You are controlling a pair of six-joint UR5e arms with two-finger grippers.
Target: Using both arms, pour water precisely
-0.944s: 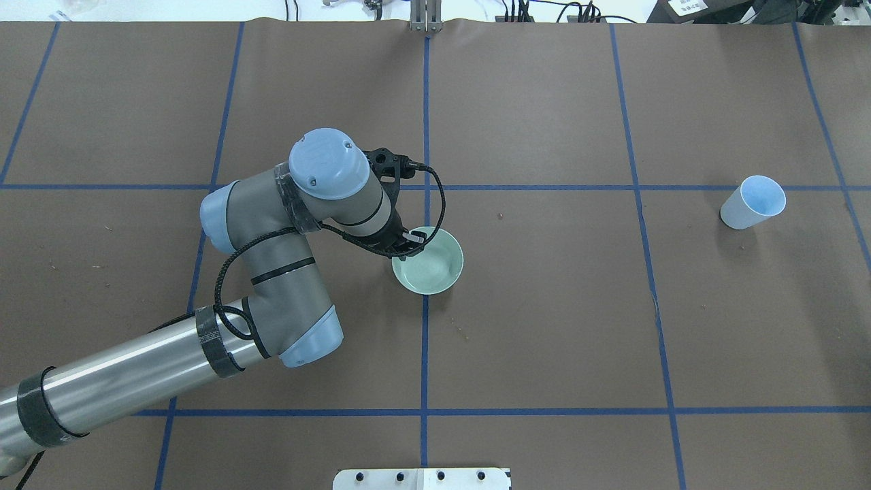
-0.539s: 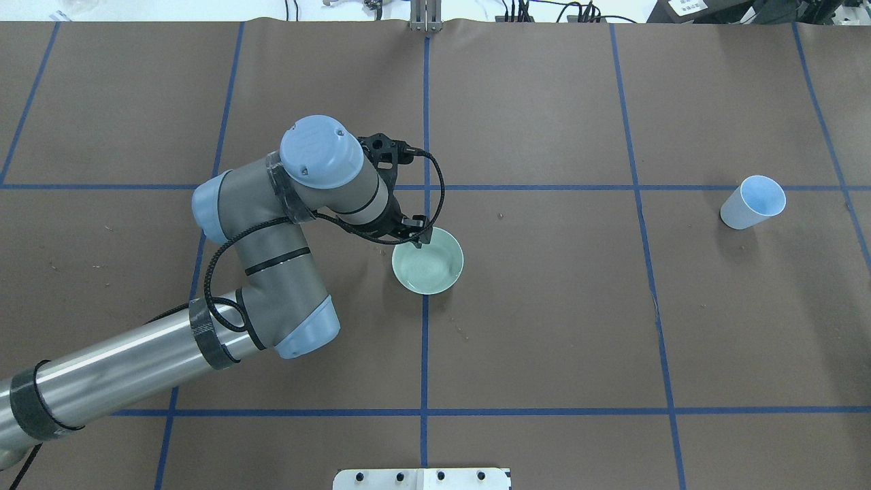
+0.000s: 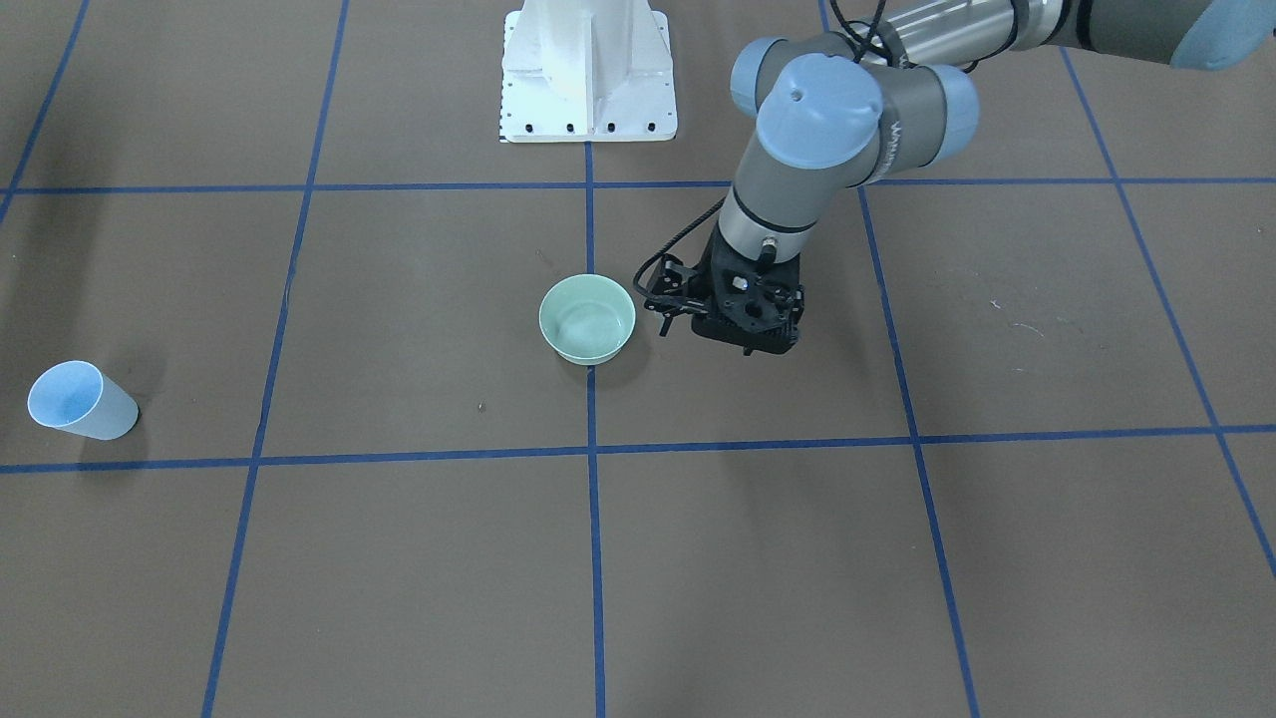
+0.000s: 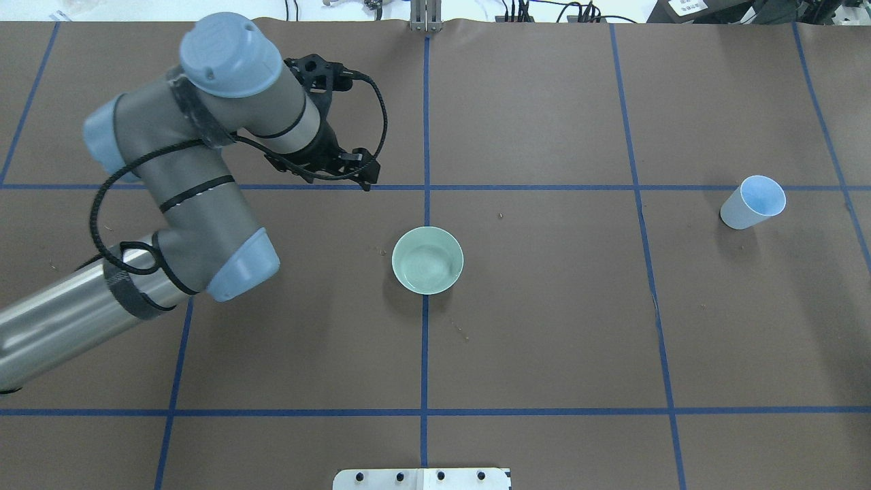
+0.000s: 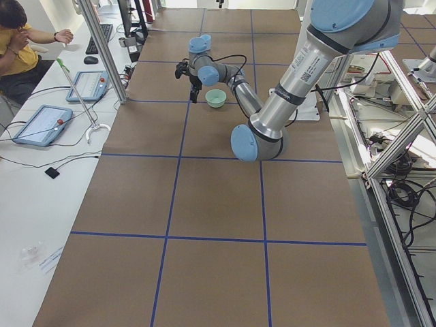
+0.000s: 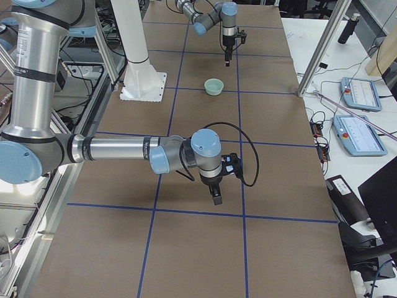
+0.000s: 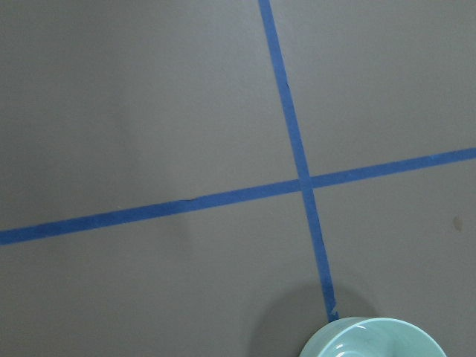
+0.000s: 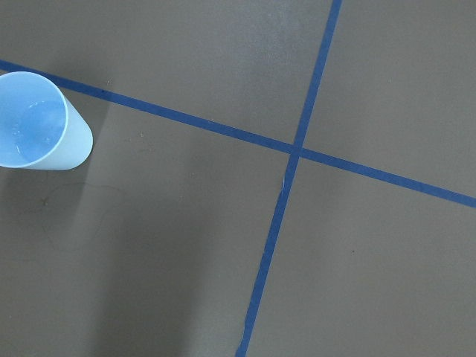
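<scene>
Left end effector (image 4: 330,170) up off the bench (image 4: 544,327), at 10 o'clock from the bowl (image 4: 403,275) in the overhead view and well apart from it; fingers apart, clamped on nothing. Left arm (image 4: 197,204) in from 8 o'clock, bent at the elbow, black cable looped beside the wrist. Pale green bowl upright at mid-bench, right on a blue tape line (image 4: 424,354), inside shiny; cannot tell whether any liquid lies in it. White pedestal (image 4: 422,478) at 6 o'clock from the bowl. Pale blue cup (image 4: 738,212) far off at 3 o'clock from the bowl, mouth open. No water to be seen inside that cup, at 10 o'clock in the right wrist view. Right end effector (image 6: 216,195) visible only from the bench's right end, fingers pointing down, well up over the bench; cannot tell whether apart or together. Right arm (image 6: 118,149) stretched out level behind it.
</scene>
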